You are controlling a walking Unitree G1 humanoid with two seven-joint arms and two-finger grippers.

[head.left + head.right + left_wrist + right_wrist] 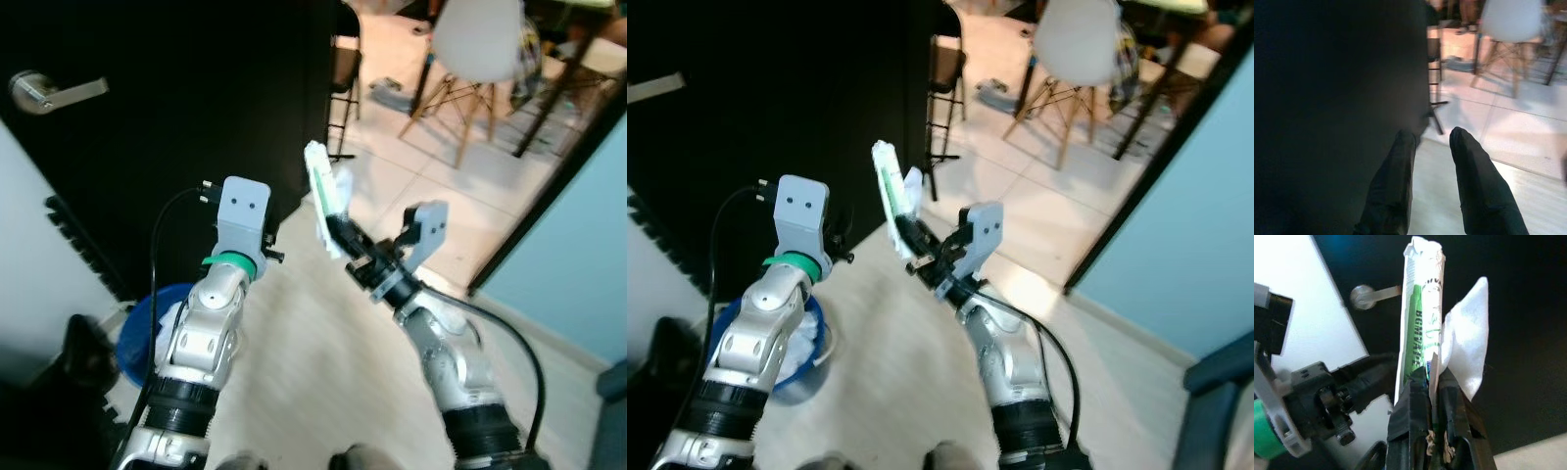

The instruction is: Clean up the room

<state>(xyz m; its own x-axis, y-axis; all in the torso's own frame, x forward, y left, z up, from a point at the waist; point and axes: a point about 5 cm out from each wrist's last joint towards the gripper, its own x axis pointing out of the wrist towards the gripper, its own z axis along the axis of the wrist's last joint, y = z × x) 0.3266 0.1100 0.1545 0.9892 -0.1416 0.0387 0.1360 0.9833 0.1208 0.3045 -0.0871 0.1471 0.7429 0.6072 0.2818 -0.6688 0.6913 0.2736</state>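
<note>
My right gripper (pixel 345 235) is raised in front of me and shut on a white and green wrapper (pixel 321 186) with a white tissue (pixel 1465 338) pinched beside it. The wrapper (pixel 1420 318) stands upright above the fingers (pixel 1410 416). My left gripper (pixel 1430 142) is held up to the left of it, open and holding nothing, pointing past the black door (pixel 196 108). A blue bin (pixel 813 348) with white trash inside sits on the floor under my left arm.
The black door with a silver handle (pixel 59 93) is close on the left. Beyond the doorway stand a white chair with wooden legs (pixel 475 59) and table legs (pixel 563 88) on pale tiles. A light blue wall (pixel 578 235) is at the right.
</note>
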